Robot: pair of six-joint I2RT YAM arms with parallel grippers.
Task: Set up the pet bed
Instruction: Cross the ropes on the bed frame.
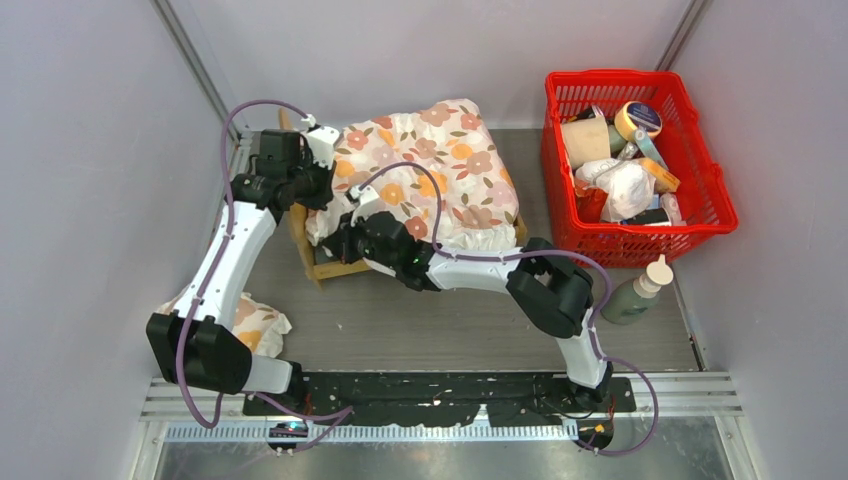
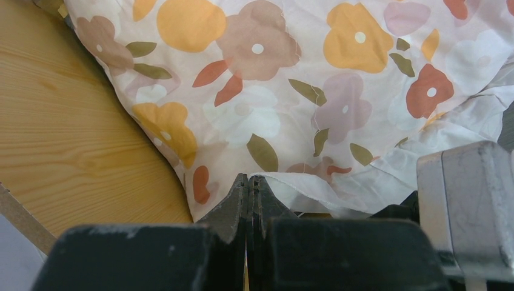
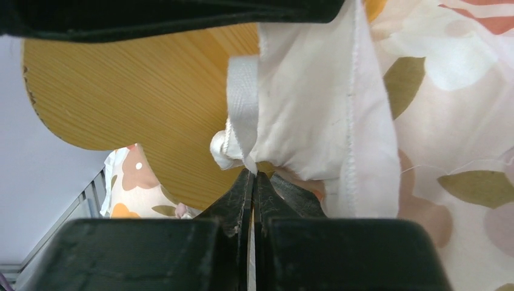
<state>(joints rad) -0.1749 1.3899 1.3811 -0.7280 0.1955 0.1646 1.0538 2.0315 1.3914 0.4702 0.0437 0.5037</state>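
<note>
The pet bed (image 1: 332, 268) stands at the back middle, its light wood showing mostly at the left end. A white floral-print cushion (image 1: 440, 180) covers the rest of it. My left gripper (image 1: 325, 190) is at the bed's left end, shut on the cushion's hem (image 2: 315, 185), with the wooden headboard (image 2: 66, 127) to its left. My right gripper (image 1: 346, 240) is at the bed's near left corner, shut on a white corner of the cushion's fabric (image 3: 303, 121) in front of the wood (image 3: 139, 85). The bed's sleeping surface is hidden.
A red plastic basket (image 1: 640, 250) full of supplies stands at the back right. A green bottle (image 1: 635, 295) with a white cap stands just in front of it. A small floral pillow (image 1: 250, 322) lies by the left arm. Grey walls close in both sides.
</note>
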